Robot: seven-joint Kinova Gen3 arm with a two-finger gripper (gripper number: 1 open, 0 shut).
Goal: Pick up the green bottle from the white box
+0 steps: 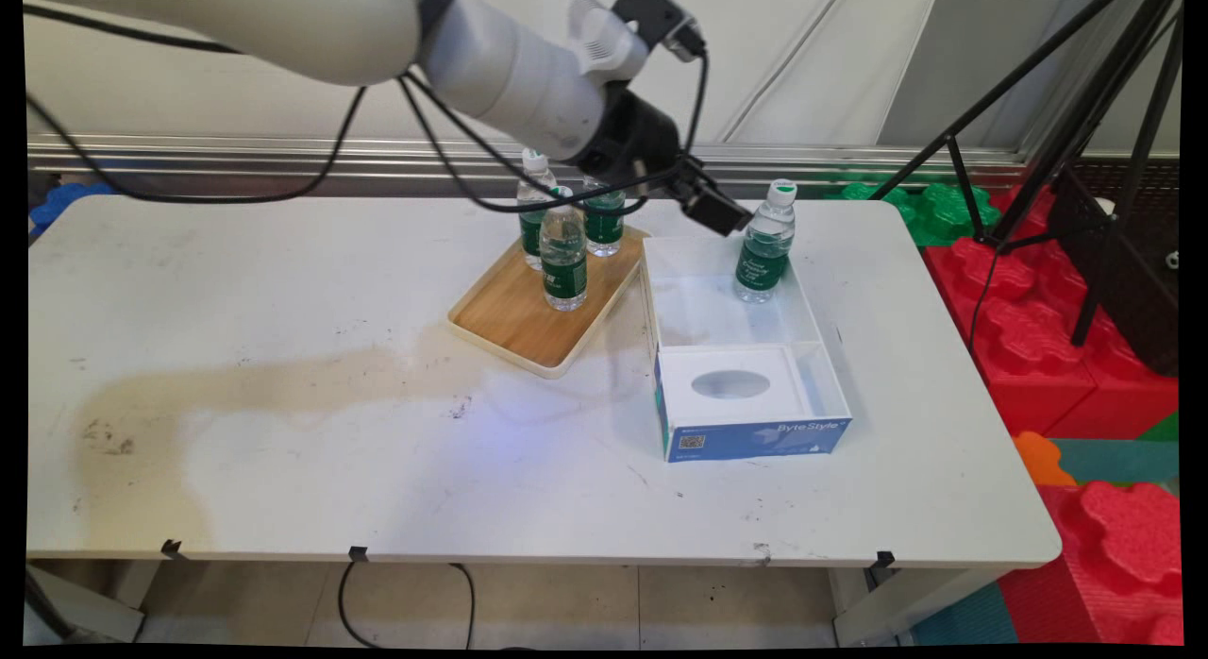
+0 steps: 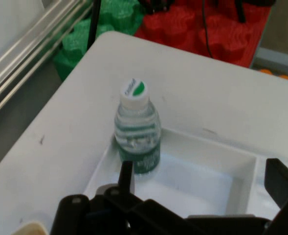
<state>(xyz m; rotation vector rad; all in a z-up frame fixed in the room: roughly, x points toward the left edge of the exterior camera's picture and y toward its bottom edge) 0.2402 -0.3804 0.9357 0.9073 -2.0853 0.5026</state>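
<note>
- The pincer (image 2: pixel 200 183) hangs wide apart and empty, just above the white box (image 2: pixel 241 169).
- One water bottle (image 2: pixel 137 129) stands in the box's far corner, just ahead of the pincer.
- Three more bottles (image 1: pixel 564 248) stand on the wooden tray (image 1: pixel 514 324) behind it, on the tabletop (image 1: pixel 283 404).
- It seems, though the angle is poor, the bottle is clear of the fingers (image 2: pixel 126 176).

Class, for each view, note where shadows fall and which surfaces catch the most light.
Main view: a soft shadow lies on the table left of the wooden tray; the white floor of the box shines brightest. Hand view: the same floor glows beside the water bottle, the claw dark against it.

White wall (image 1: pixel 812 64), red foam blocks (image 1: pixel 1057 347)
</note>
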